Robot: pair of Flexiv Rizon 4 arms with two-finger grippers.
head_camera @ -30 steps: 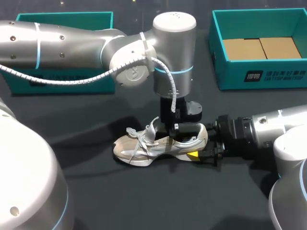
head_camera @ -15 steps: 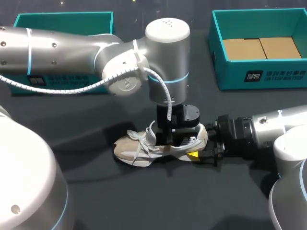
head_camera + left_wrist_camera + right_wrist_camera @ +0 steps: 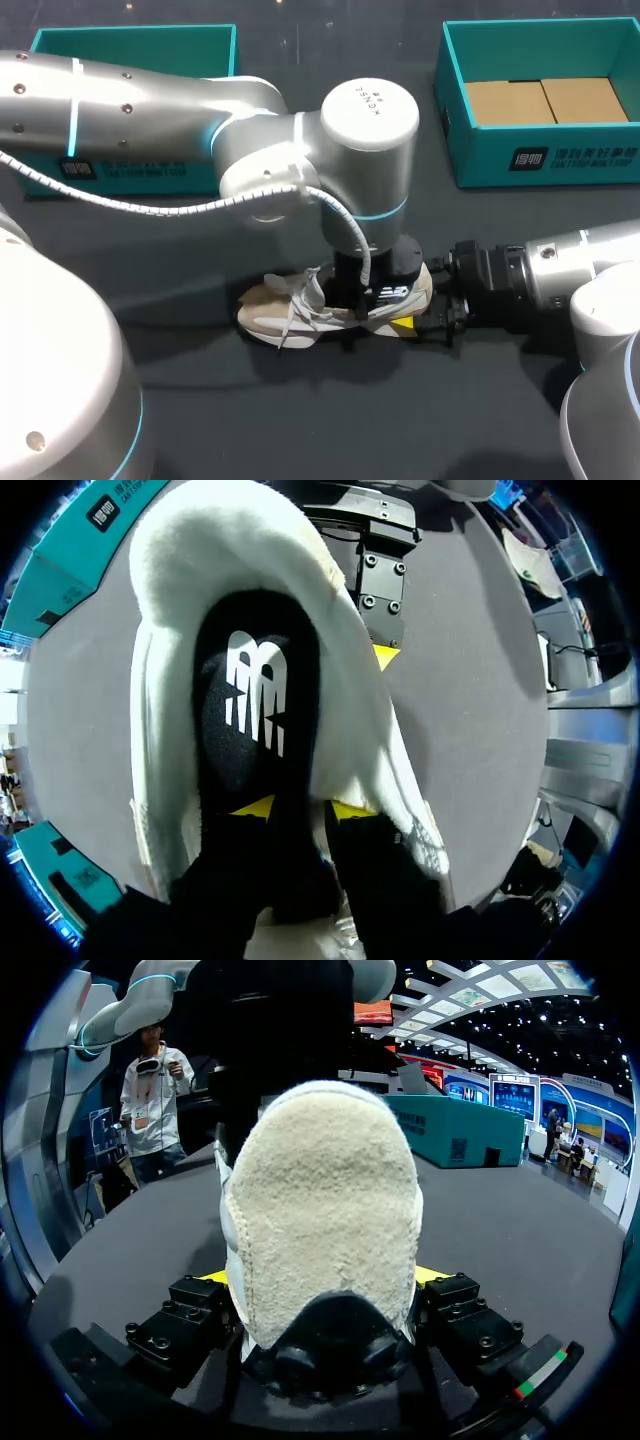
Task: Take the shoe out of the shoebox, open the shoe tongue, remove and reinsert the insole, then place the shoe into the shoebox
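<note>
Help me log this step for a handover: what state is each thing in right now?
shoe: out of the box, upright on the table, heel clamped.
insole: lying inside the shoe.
right shoebox: open, no shoe in it.
left box: open top, inside not visible.
right gripper: jaws shut on the shoe's heel.
left gripper: down inside the shoe, at the insole.

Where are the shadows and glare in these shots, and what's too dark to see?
Head view: bright sheen on the left arm, which throws a shadow on the table beside the shoe. Left wrist view: the shoe's white collar is strongly lit, its black insole is dark. Right wrist view: the heel is evenly lit, shadowed underneath.
</note>
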